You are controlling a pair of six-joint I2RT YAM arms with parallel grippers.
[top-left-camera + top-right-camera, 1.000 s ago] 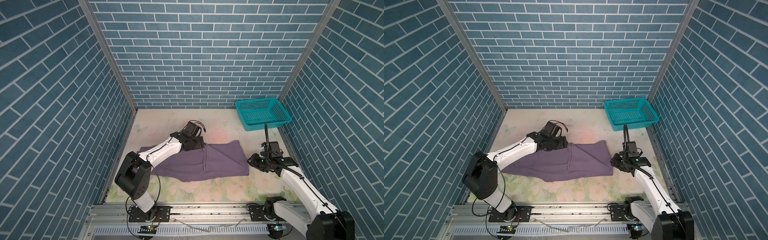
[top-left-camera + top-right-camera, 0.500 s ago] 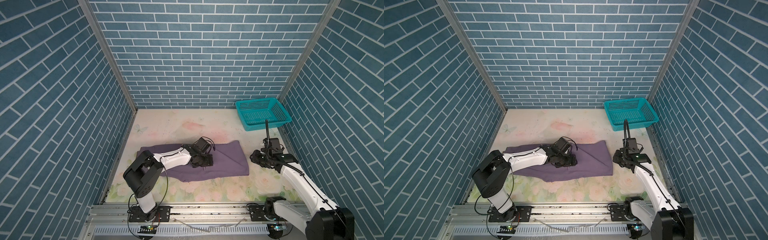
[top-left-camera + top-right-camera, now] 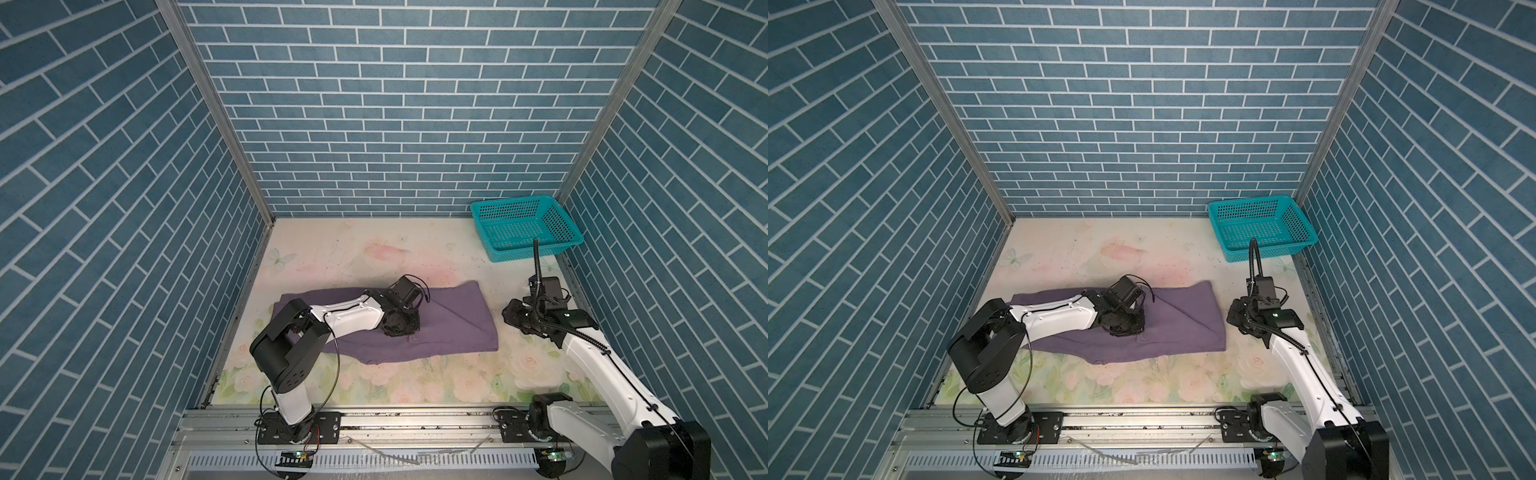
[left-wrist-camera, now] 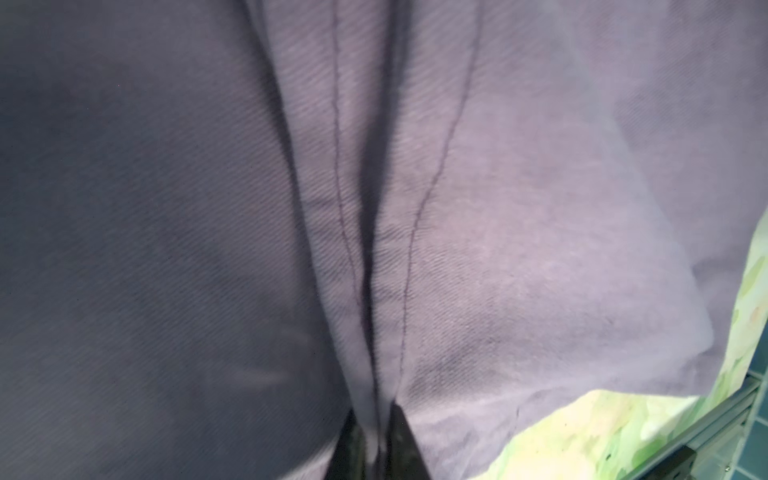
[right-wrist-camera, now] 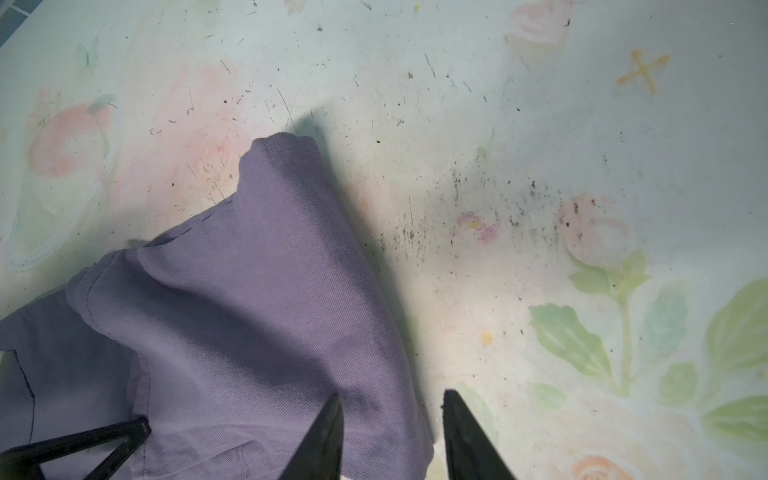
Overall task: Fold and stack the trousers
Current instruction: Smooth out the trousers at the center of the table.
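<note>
One pair of purple trousers (image 3: 453, 320), one teal basket (image 3: 515, 252) and one floral table (image 3: 374, 257) were counted inside the test enclosure. Two white robot arms were present, the left arm (image 3: 353, 318) and the right arm (image 3: 598, 365). Each carried one gripper, the left gripper (image 3: 403, 330) and the right gripper (image 3: 508, 316), making two. Three brick-patterned walls (image 3: 407, 124) and one metal rail (image 3: 415, 415) completed the tally.

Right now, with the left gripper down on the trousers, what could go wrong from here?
The left gripper pinches a narrow ridge of the trousers along a seam; it may have just the top layer, so lifting could undo the fold. The right gripper is open at the cloth's edge, holding nothing; a one-sided pull could bunch it.
</note>
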